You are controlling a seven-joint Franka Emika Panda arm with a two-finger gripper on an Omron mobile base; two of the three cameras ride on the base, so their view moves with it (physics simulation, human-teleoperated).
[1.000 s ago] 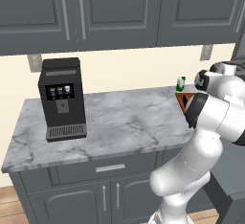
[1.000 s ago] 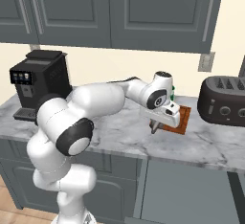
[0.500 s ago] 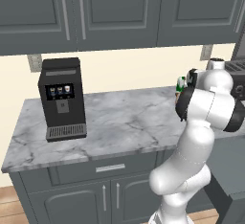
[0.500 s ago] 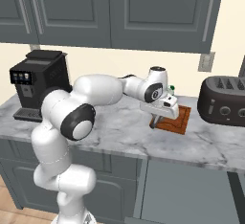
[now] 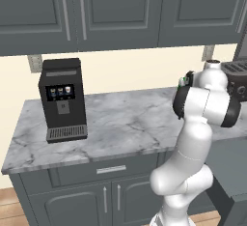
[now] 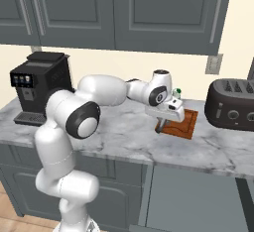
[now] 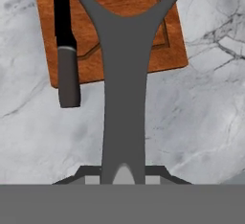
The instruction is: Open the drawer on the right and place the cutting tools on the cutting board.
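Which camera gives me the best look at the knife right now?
The hand view: the knife lies along one side of the cutting board, its grey handle overhanging the board's edge onto the counter. In the right base view the arm hides part of the board and I can't pick out the knife; likewise the left base view.

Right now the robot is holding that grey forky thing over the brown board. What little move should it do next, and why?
Probably lower a little and let go. The gripper is shut on the grey peeler, whose forked head already reaches over the cutting board, where the black knife lies with its handle overhanging the edge. The peeler looks to be above the board, not resting on it.
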